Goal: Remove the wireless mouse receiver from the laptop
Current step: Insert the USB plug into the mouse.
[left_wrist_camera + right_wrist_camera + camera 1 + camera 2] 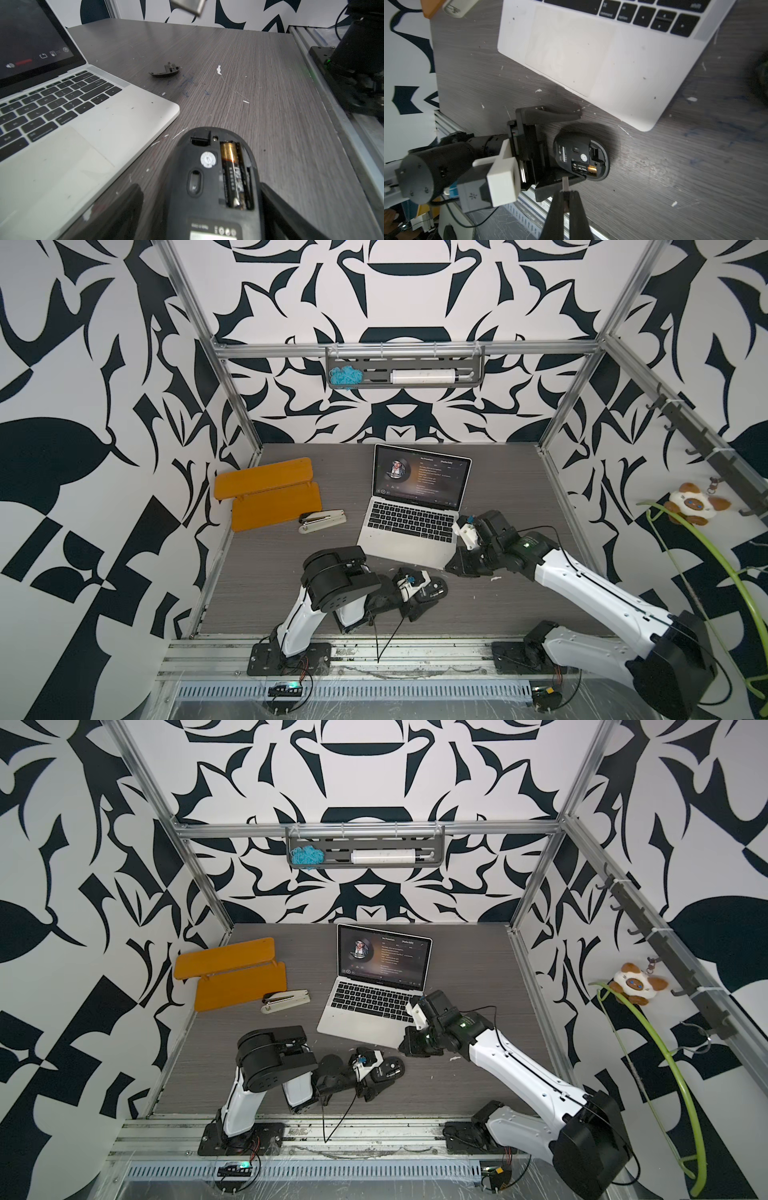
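The right gripper (566, 194) pinches the wireless mouse receiver (565, 183) just beside the upturned mouse (579, 158); the laptop (591, 52) lies near it.

1 slim silver laptop (409, 539), 1 blk oval mouse (209, 182), 1 tiny blk USB receiver w/ silver plug (565, 184), 1 gold-blk AA battery (232, 176), 2 flat orange plastic boards (264, 477) (276, 506), 1 cream stapler (322, 521), 1 loose blk plastic cover (165, 71).

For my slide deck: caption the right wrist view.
Right gripper pinches the receiver near the upturned mouse, beside the laptop.
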You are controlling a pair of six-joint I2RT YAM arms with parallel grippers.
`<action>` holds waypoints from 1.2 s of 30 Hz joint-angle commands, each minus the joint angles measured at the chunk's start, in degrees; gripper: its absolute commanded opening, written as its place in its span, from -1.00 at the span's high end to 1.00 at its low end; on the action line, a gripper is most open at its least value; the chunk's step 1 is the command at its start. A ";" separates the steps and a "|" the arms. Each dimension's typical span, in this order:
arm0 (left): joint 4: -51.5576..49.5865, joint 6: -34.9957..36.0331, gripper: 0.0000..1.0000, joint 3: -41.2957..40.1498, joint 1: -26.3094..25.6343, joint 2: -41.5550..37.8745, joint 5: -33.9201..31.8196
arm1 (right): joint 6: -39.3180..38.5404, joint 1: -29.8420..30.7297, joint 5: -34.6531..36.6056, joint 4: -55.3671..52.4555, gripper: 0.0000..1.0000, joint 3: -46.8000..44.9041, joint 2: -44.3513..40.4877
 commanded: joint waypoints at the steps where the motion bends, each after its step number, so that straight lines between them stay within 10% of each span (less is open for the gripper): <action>1: -14.84 4.21 -0.85 -1.78 0.38 2.17 -1.75 | 1.49 3.09 6.29 -5.56 1.00 2.35 1.05; 7: -14.79 4.45 -0.82 -1.88 0.38 2.84 -1.94 | 0.76 5.04 8.13 -6.70 1.00 4.12 4.68; 12: -20.07 5.26 -0.14 -0.49 0.38 1.19 -1.16 | -0.66 5.04 8.32 -6.33 1.00 5.61 8.67; 26: -29.30 11.49 -0.08 -0.43 -4.61 -7.38 -18.09 | -2.34 5.05 6.60 -4.89 1.00 8.79 14.17; 36: -27.57 12.46 -0.08 -0.61 -5.24 -7.06 -17.18 | -5.38 5.07 6.52 -2.36 1.00 10.23 18.09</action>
